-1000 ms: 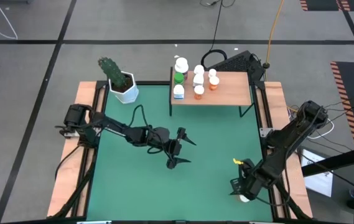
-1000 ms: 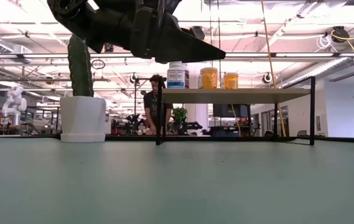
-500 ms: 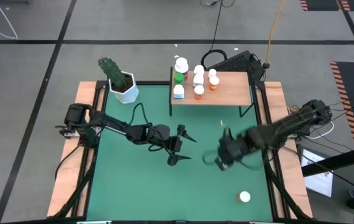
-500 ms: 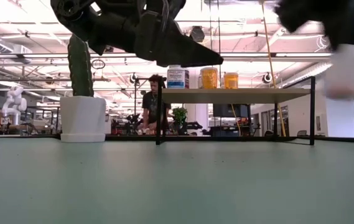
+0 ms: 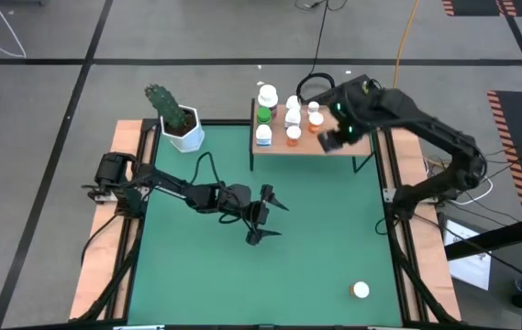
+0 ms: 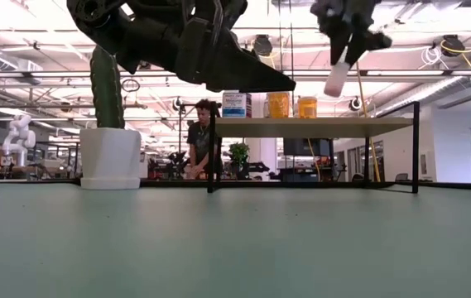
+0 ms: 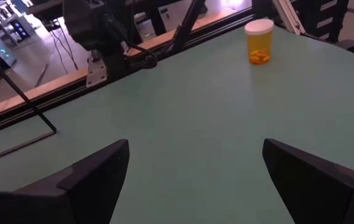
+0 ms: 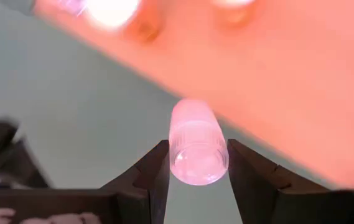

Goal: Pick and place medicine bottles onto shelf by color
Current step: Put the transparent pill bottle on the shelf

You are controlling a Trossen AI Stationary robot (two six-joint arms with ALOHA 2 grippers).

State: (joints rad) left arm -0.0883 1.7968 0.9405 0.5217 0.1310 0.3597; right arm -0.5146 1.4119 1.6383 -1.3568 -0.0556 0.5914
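While the left gripper (image 5: 267,218) hangs over the middle of the green bench (image 5: 316,257) with its jaws spread wide and nothing between them, the right gripper (image 5: 332,137) is up above the near edge of the shelf (image 5: 343,136), its jaws pinching a small pale bottle (image 8: 195,142). In the right wrist view the bottle sits squarely between the two dark fingers (image 8: 153,177), its round end toward the camera, with the light wood of the shelf behind it. In the low view the same bottle (image 6: 336,76) hangs tilted, clear of the shelf top and above it.

On the shelf, toward its left end, stands a cluster of medicine bottles (image 5: 288,115) with white caps: a green one (image 5: 264,114) and a blue-labelled one (image 5: 263,135) nearest the left edge, orange ones (image 5: 294,136) beside them. The low view shows a blue-labelled white bottle (image 6: 235,103) and two orange ones (image 6: 277,103) standing upright on the board.

One more orange bottle with a white cap (image 5: 360,291) stands upright alone on the bench near its front right corner, well apart from both arms; the left wrist view shows it too (image 7: 259,41).

A white pot with a cactus (image 5: 178,120) stands at the far left corner of the bench. A person (image 6: 199,141) shows in the room behind the shelf.
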